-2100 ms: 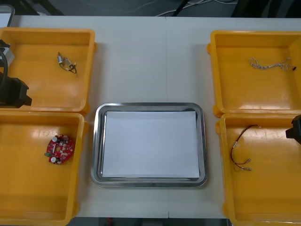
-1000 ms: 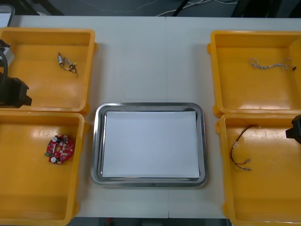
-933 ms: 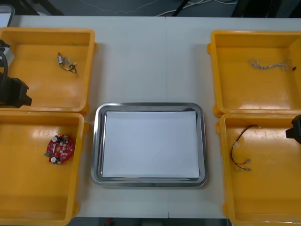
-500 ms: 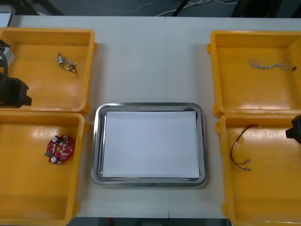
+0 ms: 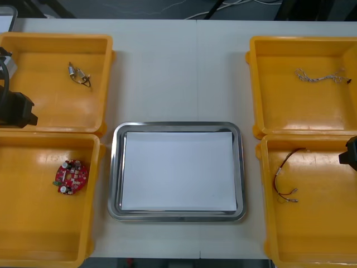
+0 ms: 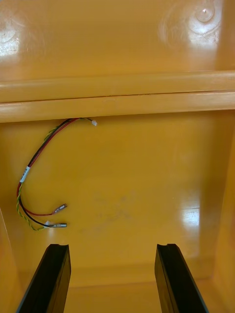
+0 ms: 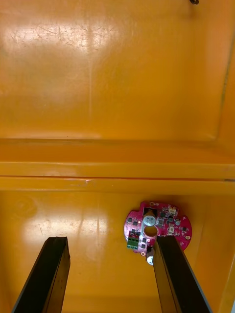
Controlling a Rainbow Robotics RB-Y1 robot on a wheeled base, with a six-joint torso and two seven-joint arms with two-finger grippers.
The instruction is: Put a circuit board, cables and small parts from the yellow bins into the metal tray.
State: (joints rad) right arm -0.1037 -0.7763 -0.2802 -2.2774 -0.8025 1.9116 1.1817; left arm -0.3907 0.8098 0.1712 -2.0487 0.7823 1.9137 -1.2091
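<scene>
The metal tray [image 5: 114,167], white inside, lies at the table's middle between the yellow bins. A round red circuit board [image 5: 71,177] [image 7: 156,230] rests in the near left bin [image 5: 33,234]. Small metal parts [image 5: 80,75] lie in the far left bin [image 5: 39,106]. A twisted silvery cable [image 5: 320,76] lies in the far right bin [image 5: 279,111]. A red and yellow cable [image 5: 285,176] [image 6: 34,171] sits in the near right bin [image 5: 323,234]. My left gripper [image 7: 110,276] hangs open over the near left bin, the board by one finger. My right gripper [image 6: 112,279] is open above the near right bin, beside the cable.
The left arm [image 5: 14,106] sits at the table's left edge over the far left bin. The right arm [image 5: 350,152] shows at the right edge. Bare table lies beyond the tray, between the far bins.
</scene>
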